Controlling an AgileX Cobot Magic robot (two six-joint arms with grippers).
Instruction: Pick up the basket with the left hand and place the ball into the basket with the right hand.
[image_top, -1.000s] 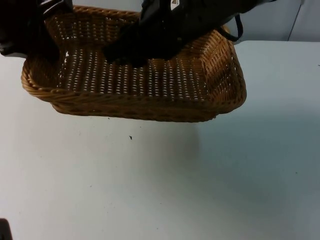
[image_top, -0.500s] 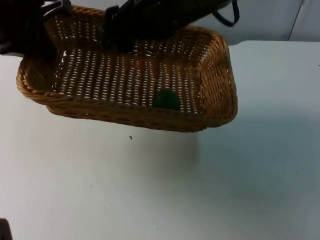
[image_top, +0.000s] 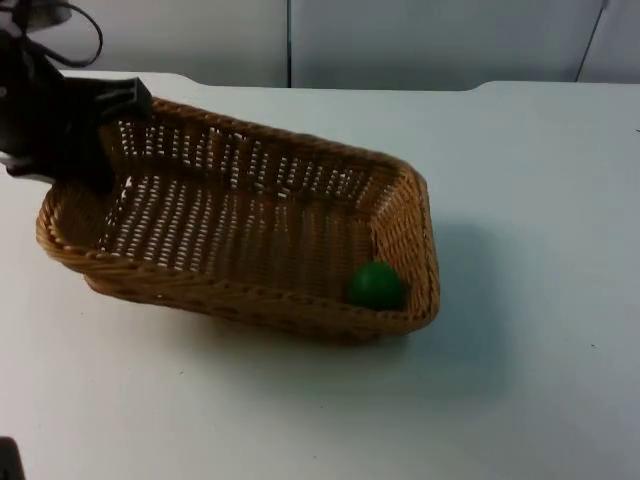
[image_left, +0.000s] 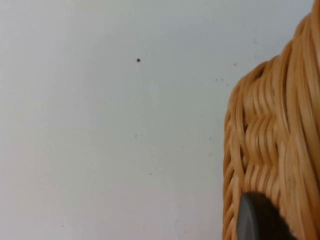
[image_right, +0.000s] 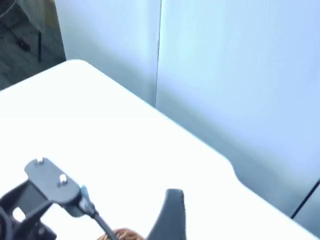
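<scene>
1. At the left end of the wicker basket, my left gripper is clamped on the rim, holding that end raised so the basket tilts down toward its right end.
2. Seen from my left wrist, the woven corner of the basket stands right against my black fingertip, with the bare white table beside it.
3. Down in the basket's lowest corner, the near right one, sits the green ball, touching the woven wall there.
4. From above, that right end of the basket looks to be resting on the white table, though I cannot tell for sure that it touches.
5. My right gripper is up above the table with 1 grey fingertip visible in its wrist view; whether its fingers are apart or together I cannot tell.
6. Beyond that fingertip lie the table's far edge and the grey partition wall.
7. Nothing is visible between the fingers of my right gripper.
</scene>
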